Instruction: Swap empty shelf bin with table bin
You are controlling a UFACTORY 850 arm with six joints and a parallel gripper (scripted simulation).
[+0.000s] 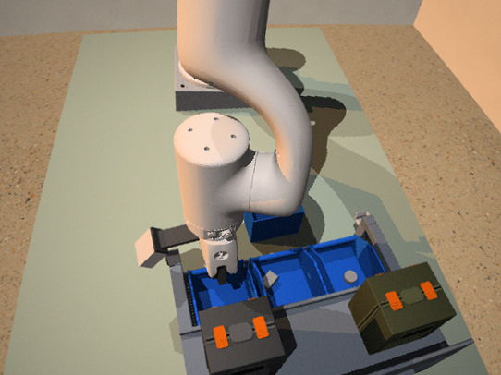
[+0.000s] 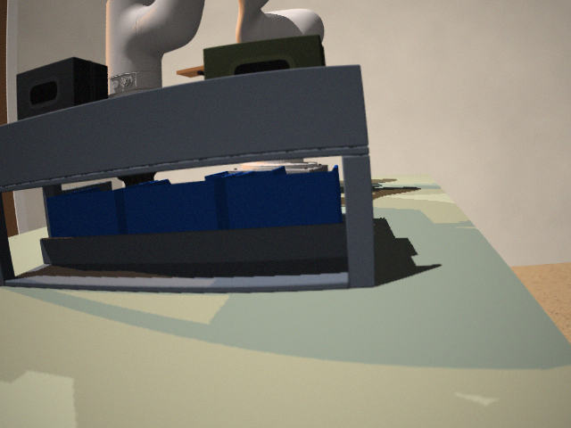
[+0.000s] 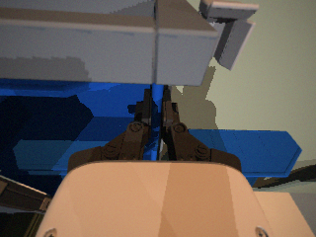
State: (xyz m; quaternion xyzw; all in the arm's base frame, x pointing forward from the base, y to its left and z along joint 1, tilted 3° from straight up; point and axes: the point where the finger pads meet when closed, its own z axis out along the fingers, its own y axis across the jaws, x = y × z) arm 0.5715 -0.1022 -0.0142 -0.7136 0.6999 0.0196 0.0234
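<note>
Three blue open bins stand in a row on the grey shelf (image 1: pixel 316 339). The left one (image 1: pixel 216 294) looks empty. The middle one (image 1: pixel 283 279) holds a grey part and the right one (image 1: pixel 346 266) holds a grey disc. A fourth blue bin (image 1: pixel 275 222) stands on the table behind my arm; its contents are hidden. My gripper (image 1: pixel 221 275) reaches down into the front end of the left bin. In the wrist view the gripper (image 3: pixel 157 118) is shut on that bin's thin blue wall (image 3: pixel 157 99). The bins' backs show under the shelf board (image 2: pixel 194 207).
A black case (image 1: pixel 241 343) sits on the shelf's top board near the left bin's back end. An olive case (image 1: pixel 400 305) sits at the right. A grey bracket sticks out left of my wrist. The arm's base (image 1: pixel 197 90) stands at the back.
</note>
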